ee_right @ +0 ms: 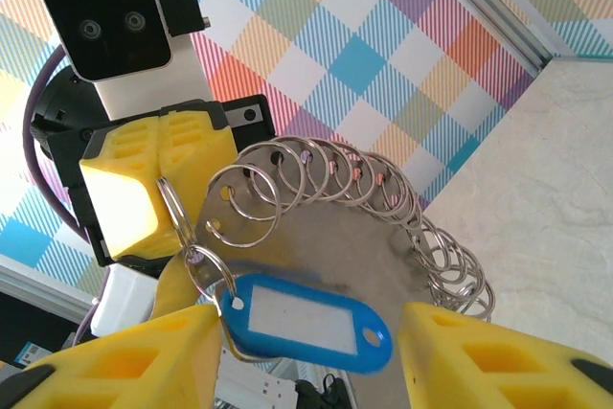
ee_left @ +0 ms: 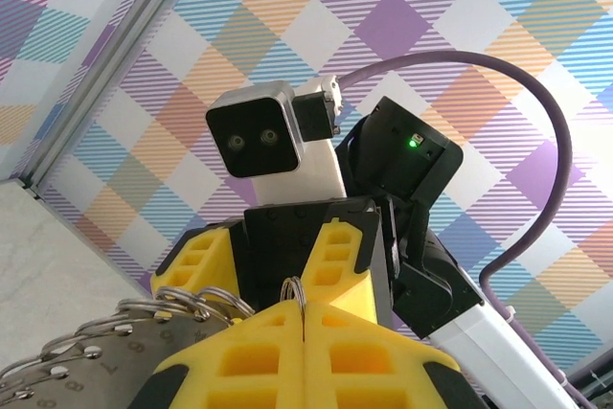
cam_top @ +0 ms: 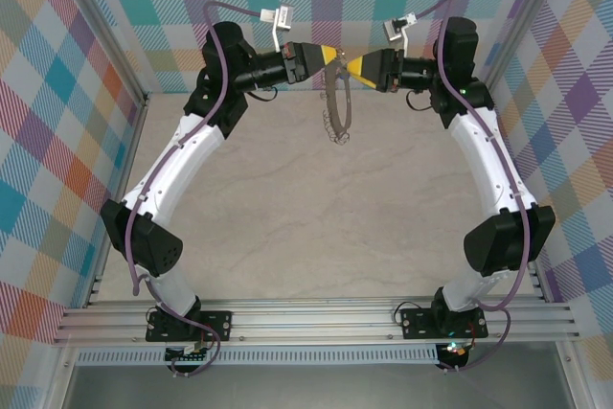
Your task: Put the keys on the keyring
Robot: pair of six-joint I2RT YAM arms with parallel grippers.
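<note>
Left end effector (cam_top: 335, 56) gripping keyring (cam_top: 335, 107) — silvery, loop-fringed

Overhead view. Both arms arch from their bases at the near rail toward the far centre of the pale, marbled bench (cam_top: 306, 227). The left gripper (cam_top: 336, 56) and right gripper (cam_top: 351, 66), each yellow-fingered, point at one another, tips almost meeting. The left gripper's fingers taper to a closed point. The keyring (cam_top: 337, 107), a thin hoop edged with small loops, hangs just beneath those tips.
</note>
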